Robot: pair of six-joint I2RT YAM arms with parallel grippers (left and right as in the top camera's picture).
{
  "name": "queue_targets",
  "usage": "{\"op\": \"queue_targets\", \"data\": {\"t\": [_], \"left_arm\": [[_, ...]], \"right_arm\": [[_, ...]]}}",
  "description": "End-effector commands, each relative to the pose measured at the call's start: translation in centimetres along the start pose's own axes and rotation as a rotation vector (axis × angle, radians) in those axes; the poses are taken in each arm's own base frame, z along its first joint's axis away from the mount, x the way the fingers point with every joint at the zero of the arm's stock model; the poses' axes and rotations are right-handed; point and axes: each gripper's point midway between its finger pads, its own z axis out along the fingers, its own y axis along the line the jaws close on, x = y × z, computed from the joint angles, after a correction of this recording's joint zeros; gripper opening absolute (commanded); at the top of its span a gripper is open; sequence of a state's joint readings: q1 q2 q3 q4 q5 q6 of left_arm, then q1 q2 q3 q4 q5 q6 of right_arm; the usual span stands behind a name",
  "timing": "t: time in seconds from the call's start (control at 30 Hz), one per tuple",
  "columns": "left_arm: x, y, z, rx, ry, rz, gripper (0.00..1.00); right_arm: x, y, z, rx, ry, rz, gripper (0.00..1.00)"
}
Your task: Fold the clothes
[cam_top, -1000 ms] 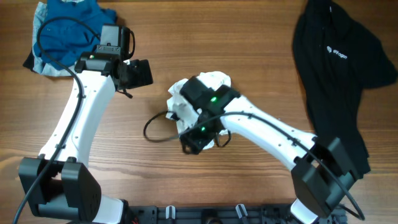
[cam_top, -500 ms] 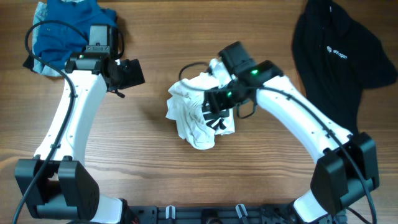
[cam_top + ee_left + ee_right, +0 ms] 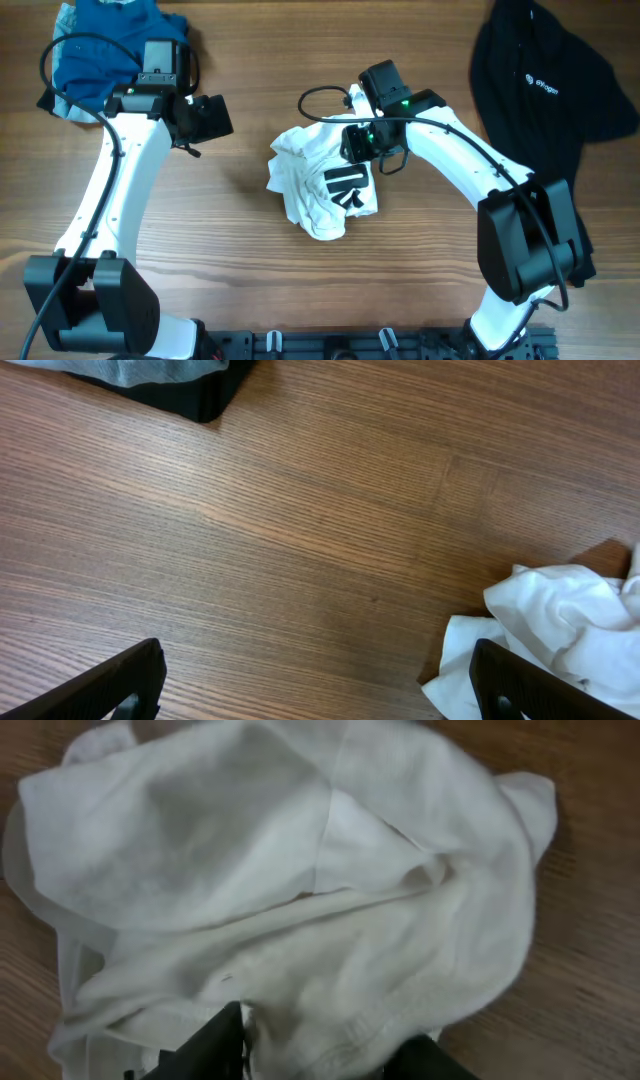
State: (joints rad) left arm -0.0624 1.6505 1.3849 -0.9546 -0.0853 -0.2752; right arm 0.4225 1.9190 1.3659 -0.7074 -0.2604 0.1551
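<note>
Wood-grain surface [image 3: 250, 230] runs under both arms, and the white T-shirt [image 3: 318, 190] sits on it as a crumpled wad with part of its black print showing, directly under and in front of your right claw [image 3: 358, 140]. From the right wrist you see the right claw [image 3: 322, 1030] straddling a thick hemmed fold of the T-shirt [image 3: 280, 890], fingers part-way in with cloth between them; you cannot tell whether they are biting it or only bracketing it. Your left claw [image 3: 210, 115] hangs over bare wood with its fingers wide apart and nothing in them. In its own view the left claw [image 3: 315, 655] has the T-shirt [image 3: 560, 620] off to one side, just beyond one finger, and the blue clothes [image 3: 110, 50] behind it. The black shirt [image 3: 550, 100] lies spread well beyond the right arm, untouched. The main risk is that you pull up on a bunched fold made of several layers: the whole wad would probably rise as a lump rather than open out. With nothing pinning the far side, the cloth may also drag across the wood. Watch the cable [image 3: 305, 100] looping beside the right claw too; it could catch the cloth.
</note>
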Motion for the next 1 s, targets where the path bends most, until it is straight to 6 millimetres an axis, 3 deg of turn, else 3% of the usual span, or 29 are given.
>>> {"op": "queue_targets", "data": {"t": [0.0,0.03,0.23,0.3,0.5,0.57,0.63,0.7,0.8,0.97], "left_arm": [[-0.4,0.3,-0.2,-0.012,-0.013,0.003,0.98],[-0.4,0.3,-0.2,-0.012,-0.013,0.003,0.98],[-0.4,0.3,-0.2,-0.012,-0.013,0.003,0.98],[-0.4,0.3,-0.2,-0.012,-0.013,0.003,0.97],[-0.4,0.3,-0.2,-0.012,-0.013,0.003,0.98],[-0.4,0.3,-0.2,-0.012,-0.013,0.003,0.98],[-0.4,0.3,-0.2,-0.012,-0.013,0.003,0.98],[-0.4,0.4,-0.2,-0.012,-0.013,0.003,0.98],[-0.7,0.7,-0.2,-0.014,-0.02,-0.007,0.97],[-1.3,2.7,-0.1,-0.032,-0.027,-0.058,0.97]], "right_arm": [[-1.2,0.7,0.1,-0.035,-0.03,-0.007,0.13],[-1.7,1.2,-0.1,-0.06,-0.045,-0.013,0.05],[-5.2,6.9,-1.1,-0.233,-0.18,-0.07,0.04],[-5.4,7.4,-0.9,-0.204,-0.194,-0.088,0.05],[-5.5,7.3,-0.8,-0.19,-0.198,-0.076,0.2],[-5.5,7.3,-0.9,-0.191,-0.199,-0.077,0.17],[-5.6,7.6,-0.9,-0.199,-0.201,-0.081,0.05],[-5.5,8.2,-0.8,-0.207,-0.202,-0.094,0.04],[-5.0,10.9,-0.6,-0.249,-0.206,-0.174,0.04],[-2.0,17.0,0.2,-0.315,-0.175,-0.363,0.04]]}}
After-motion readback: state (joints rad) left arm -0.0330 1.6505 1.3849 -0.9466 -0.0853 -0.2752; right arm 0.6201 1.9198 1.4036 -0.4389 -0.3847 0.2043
